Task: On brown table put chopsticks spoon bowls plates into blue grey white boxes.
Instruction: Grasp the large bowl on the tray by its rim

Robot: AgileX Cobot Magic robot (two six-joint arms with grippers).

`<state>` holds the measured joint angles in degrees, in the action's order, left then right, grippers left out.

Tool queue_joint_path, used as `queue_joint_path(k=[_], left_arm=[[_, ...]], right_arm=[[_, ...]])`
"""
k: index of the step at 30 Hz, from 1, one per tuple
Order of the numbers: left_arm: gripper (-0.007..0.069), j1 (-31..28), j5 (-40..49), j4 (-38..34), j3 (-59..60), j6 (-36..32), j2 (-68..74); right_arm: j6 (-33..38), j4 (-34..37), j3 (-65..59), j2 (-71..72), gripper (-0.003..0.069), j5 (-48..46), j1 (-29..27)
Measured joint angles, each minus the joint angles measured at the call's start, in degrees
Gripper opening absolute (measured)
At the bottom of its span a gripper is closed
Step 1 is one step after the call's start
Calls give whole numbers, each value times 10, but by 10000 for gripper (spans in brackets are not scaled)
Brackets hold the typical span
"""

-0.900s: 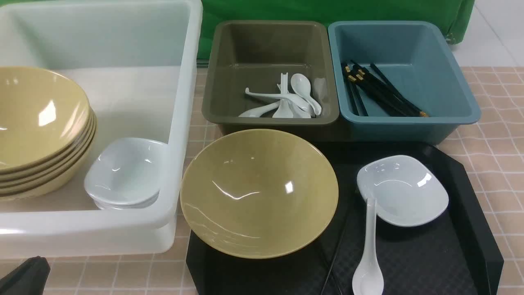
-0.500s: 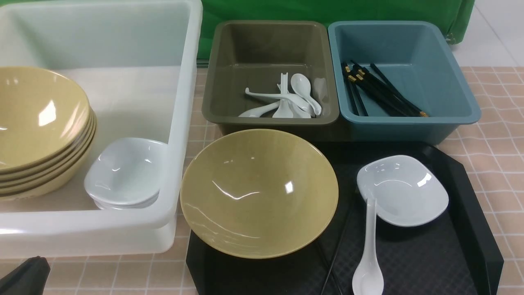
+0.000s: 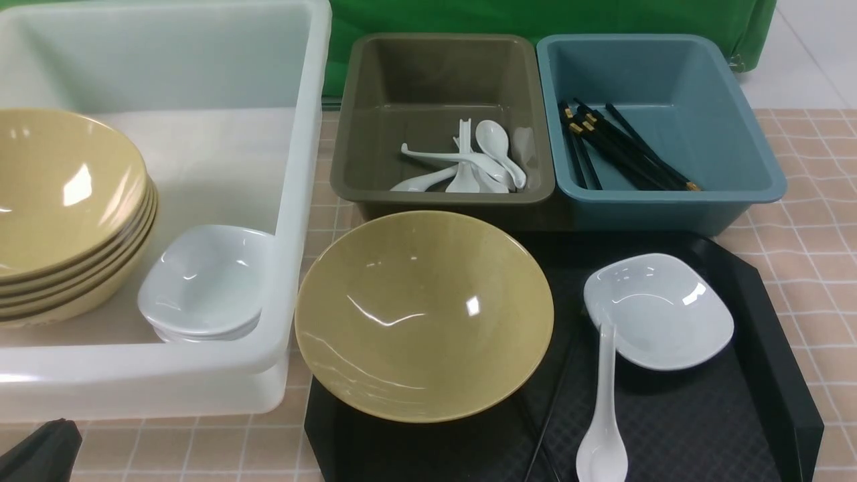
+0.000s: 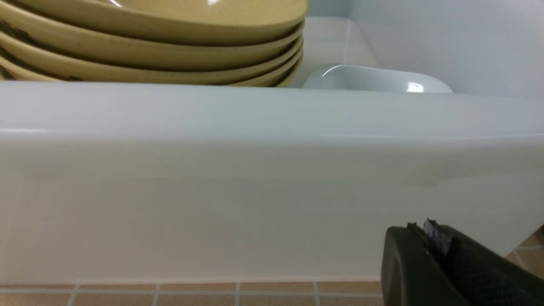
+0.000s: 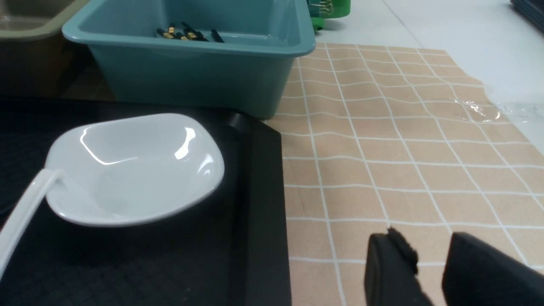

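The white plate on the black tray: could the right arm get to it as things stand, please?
Probably yes. The right gripper, jaws apart and empty, is beside the black tray, with nothing between it and the white plate; only the spoon touches the plate's other side.

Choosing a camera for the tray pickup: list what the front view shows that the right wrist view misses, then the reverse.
Front view only: the white tub holding stacked yellow bowls, the loose yellow bowl on the black tray, spoons in the grey bin. Right wrist view only: the right gripper, open and empty, over the brown table beside the tray. Both: the white plate on the tray, the spoon whose handle reaches its rim, the teal bin holding chopsticks.
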<state>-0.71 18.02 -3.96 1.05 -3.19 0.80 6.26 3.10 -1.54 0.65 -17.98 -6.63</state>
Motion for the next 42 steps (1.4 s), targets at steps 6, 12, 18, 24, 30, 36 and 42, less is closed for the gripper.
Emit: queue_joint_path(k=[6, 12, 18, 24, 30, 36, 42], left_arm=[[-7, 0, 0, 4, 0, 0, 0], [-7, 0, 0, 4, 0, 0, 0], [-7, 0, -58, 7, 0, 0, 0], [-7, 0, -252, 13, 0, 0, 0], [-7, 0, -450, 14, 0, 1, 0], [-7, 0, -618, 0, 0, 24, 0], [-7, 0, -474, -15, -141, 114, 20]], right_arm=[[0, 0, 0, 0, 237, 0, 2], [0, 0, 0, 0, 237, 0, 3], [-1, 0, -1, 0, 237, 41, 4], [-2, 0, -2, 0, 237, 290, 4], [-82, 1, -2, 0, 237, 503, 4], [-185, 9, -2, 1, 235, 595, 4], [-180, 12, 102, -1, 127, 459, 4]])
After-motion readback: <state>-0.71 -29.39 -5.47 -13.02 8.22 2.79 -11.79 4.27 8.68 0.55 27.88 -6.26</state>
